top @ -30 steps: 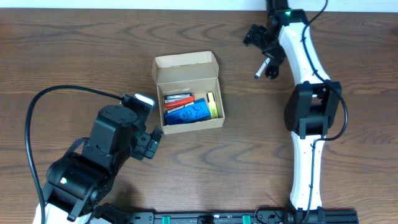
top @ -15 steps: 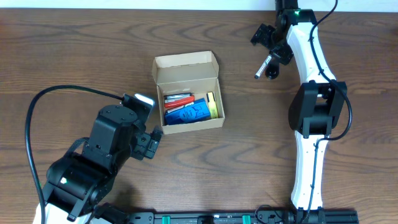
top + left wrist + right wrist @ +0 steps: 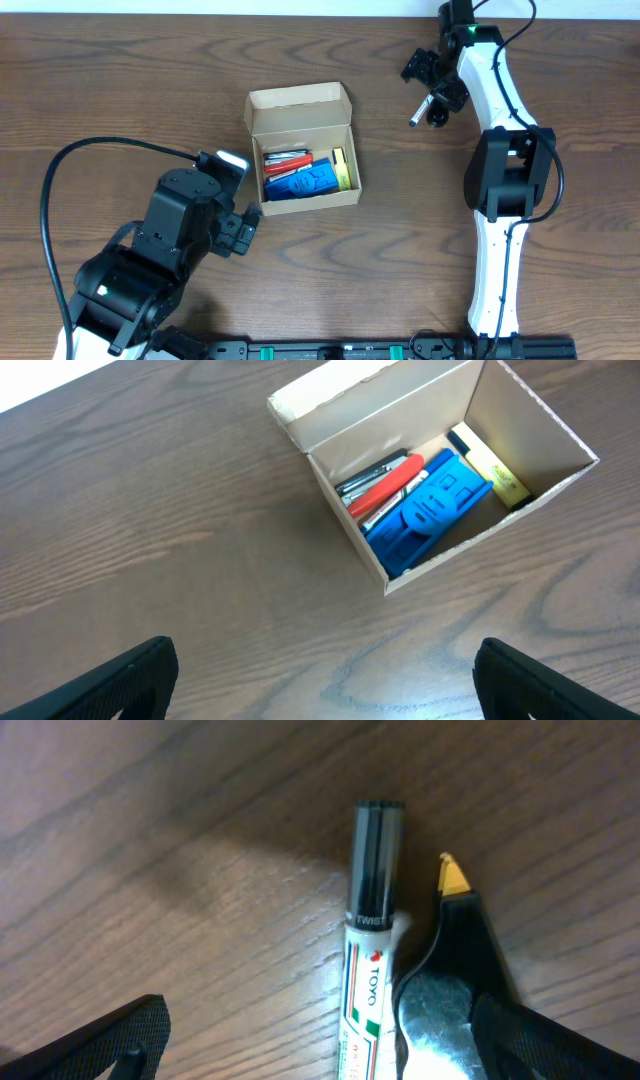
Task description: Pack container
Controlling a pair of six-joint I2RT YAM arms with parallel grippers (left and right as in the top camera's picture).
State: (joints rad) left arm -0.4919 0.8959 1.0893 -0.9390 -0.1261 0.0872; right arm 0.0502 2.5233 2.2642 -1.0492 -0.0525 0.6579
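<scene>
As its flap stands open, the container point(image 3: 300, 115) — rectangular — shows tan cardboard.

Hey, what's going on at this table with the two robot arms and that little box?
Two robot arms are packing a small cardboard box. It sits open in the middle of the table, already holding red, blue and yellow items. The right gripper hangs open over a marker lying on the table, not gripping it. The left gripper sits open beside the box, holding nothing.
</scene>
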